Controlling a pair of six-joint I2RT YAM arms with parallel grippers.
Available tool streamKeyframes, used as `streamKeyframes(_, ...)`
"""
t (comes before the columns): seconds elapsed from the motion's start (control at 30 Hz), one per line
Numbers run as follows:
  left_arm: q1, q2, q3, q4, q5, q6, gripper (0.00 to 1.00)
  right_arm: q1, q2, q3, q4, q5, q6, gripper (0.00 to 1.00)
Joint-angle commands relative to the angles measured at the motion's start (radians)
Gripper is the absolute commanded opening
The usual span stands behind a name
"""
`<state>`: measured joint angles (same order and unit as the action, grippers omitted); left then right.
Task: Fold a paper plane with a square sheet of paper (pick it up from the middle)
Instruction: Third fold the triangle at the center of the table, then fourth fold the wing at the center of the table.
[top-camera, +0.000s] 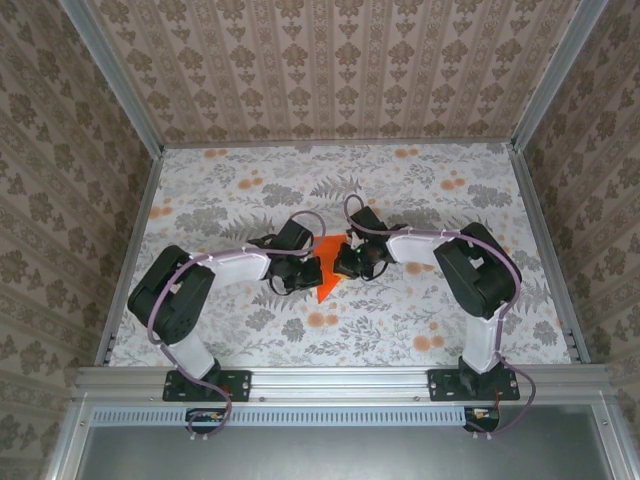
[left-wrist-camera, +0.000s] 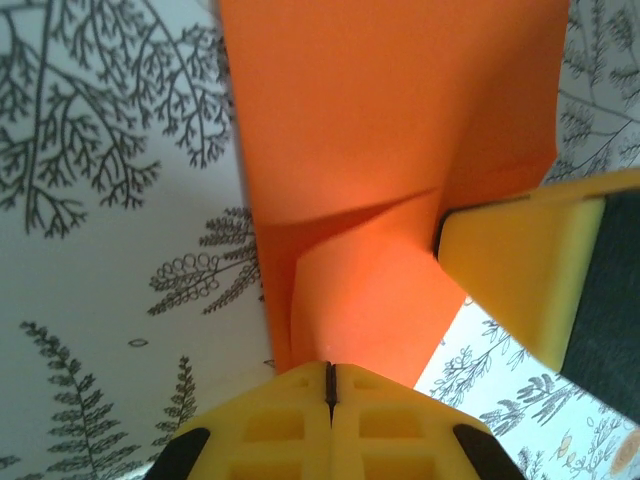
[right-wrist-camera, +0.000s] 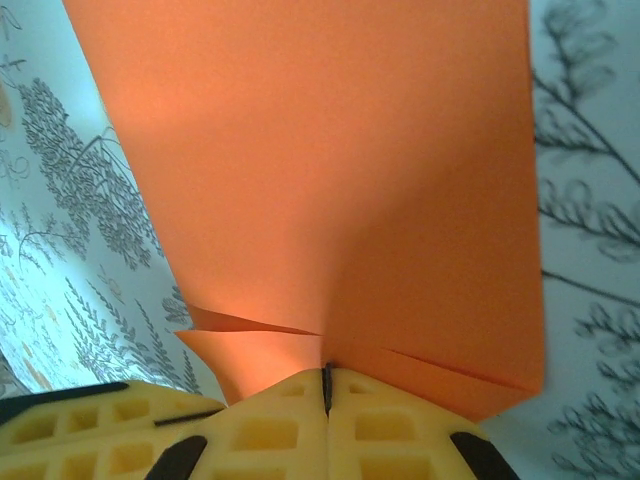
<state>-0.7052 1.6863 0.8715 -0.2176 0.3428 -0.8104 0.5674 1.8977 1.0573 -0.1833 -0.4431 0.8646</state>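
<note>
The orange paper (top-camera: 324, 280) is a folded wedge with creases, held between both grippers above the middle of the tablecloth, its point toward the near edge. My left gripper (top-camera: 303, 272) is shut on the paper's left side. In the left wrist view its yellow jaws (left-wrist-camera: 331, 368) are closed with the paper (left-wrist-camera: 390, 150) rising out of them. My right gripper (top-camera: 345, 262) is shut on the right side. In the right wrist view the jaws (right-wrist-camera: 327, 372) pinch the sheet (right-wrist-camera: 330, 160) where two folded flaps meet. The right gripper's yellow finger (left-wrist-camera: 520, 270) presses the paper's edge.
The flowered tablecloth (top-camera: 400, 190) covers the table inside patterned walls. Metal rails (top-camera: 340, 380) run along the near edge and up the sides. Both arms bend inward and meet at the middle, with open cloth behind and in front of them.
</note>
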Motion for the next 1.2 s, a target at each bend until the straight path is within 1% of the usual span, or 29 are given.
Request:
streamKeyframes(0.0,0.003,0.006,0.033,-0.028,-0.016,0.028,0.00,-0.004,-0.039,-0.041,-0.046,0.038,0.033,0.09)
streamKeyframes(0.2,0.002,0.033,0.067,-0.041,-0.017,0.043,0.00,-0.037,-0.132,-0.011,-0.017,0.021,0.001,0.26)
streamKeyframes(0.27,0.001,0.039,0.071,-0.040,-0.024,0.041,0.00,-0.053,-0.161,-0.021,-0.014,0.027,-0.002,0.34)
streamKeyframes(0.37,0.001,0.044,0.072,-0.040,-0.032,0.040,0.00,-0.075,-0.185,-0.057,-0.007,0.032,-0.008,0.42)
streamKeyframes(0.43,0.001,0.048,0.073,-0.044,-0.039,0.039,0.00,-0.088,-0.194,-0.081,0.000,0.027,-0.009,0.44)
streamKeyframes(0.63,0.002,0.057,0.066,-0.050,-0.054,0.032,0.00,-0.107,-0.175,-0.106,0.013,-0.003,-0.015,0.47)
streamKeyframes(1.17,0.002,0.060,0.043,-0.053,-0.063,0.014,0.00,-0.106,-0.078,-0.065,0.012,-0.053,-0.015,0.46)
